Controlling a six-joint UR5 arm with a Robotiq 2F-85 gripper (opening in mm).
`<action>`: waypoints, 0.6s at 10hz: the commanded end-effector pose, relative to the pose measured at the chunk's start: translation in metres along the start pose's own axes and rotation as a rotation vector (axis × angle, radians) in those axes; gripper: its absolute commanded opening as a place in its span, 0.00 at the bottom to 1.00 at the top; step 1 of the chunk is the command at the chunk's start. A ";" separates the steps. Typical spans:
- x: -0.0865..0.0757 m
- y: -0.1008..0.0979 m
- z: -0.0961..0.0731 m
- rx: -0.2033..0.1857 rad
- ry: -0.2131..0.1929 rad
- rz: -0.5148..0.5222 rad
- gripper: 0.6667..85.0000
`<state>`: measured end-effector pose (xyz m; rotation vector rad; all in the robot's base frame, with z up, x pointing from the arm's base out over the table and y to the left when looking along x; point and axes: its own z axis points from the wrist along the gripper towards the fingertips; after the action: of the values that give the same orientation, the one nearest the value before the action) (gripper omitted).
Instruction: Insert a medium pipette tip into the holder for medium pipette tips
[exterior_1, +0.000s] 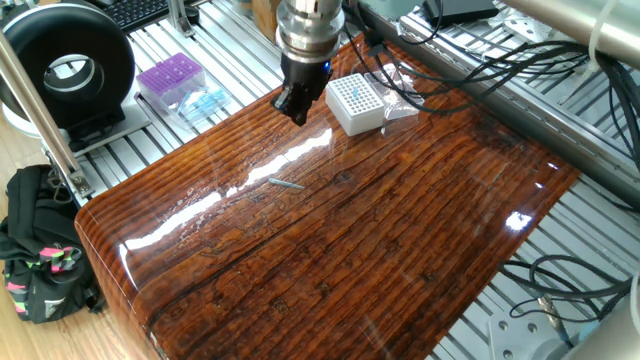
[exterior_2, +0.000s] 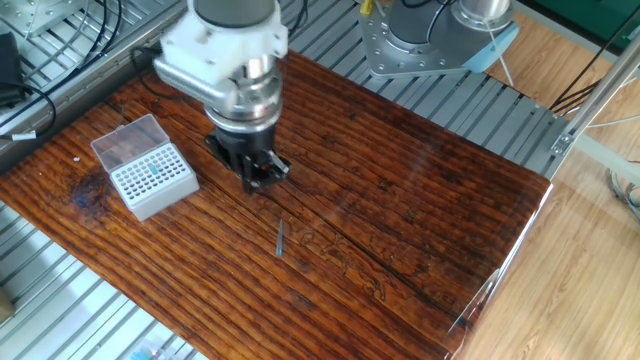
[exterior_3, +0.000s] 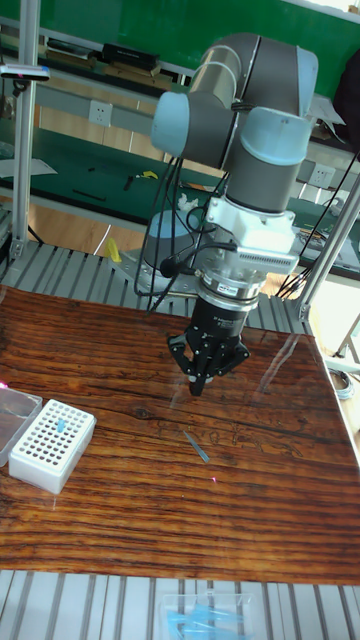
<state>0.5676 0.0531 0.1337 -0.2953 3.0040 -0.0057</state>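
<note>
Glossy dark wooden tabletop (exterior_1: 400, 250) sits on a slotted aluminium frame; cables run along the far edge in one fixed view.

Gripper (exterior_1: 296, 106) (exterior_2: 262, 178) (exterior_3: 203, 380) hangs over the wood, pointing down, clear of the surface. Nothing is visible between the fingertips. In the tall fixed view the dark fingers converge toward a point, but whether they are fully together or slightly apart I cannot tell.

Medium pipette tip (exterior_1: 287, 184) (exterior_2: 281, 237) (exterior_3: 196, 447) lies flat on the bare wood, apart from the gripper and nearer the table's middle. In the other fixed view it lies below the gripper in the picture, not touching it.

Holder for medium pipette tips (exterior_1: 355, 103) (exterior_2: 152, 180) (exterior_3: 51, 444) stands on the tabletop near one end, well apart from the tip. Its clear lid (exterior_2: 126, 141) is swung open beside it. At least one bluish tip shows in the hole grid.

Off the wood, on the frame: a purple grid-topped box (exterior_1: 171, 78) and a black ring-shaped unit (exterior_1: 68, 70).
</note>
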 end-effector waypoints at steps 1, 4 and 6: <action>-0.002 0.009 0.005 0.001 -0.022 -0.073 0.00; 0.020 0.017 0.010 0.002 0.048 -0.096 0.00; 0.026 0.021 0.004 -0.038 0.079 -0.188 0.00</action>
<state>0.5529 0.0626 0.1240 -0.4706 3.0138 -0.0265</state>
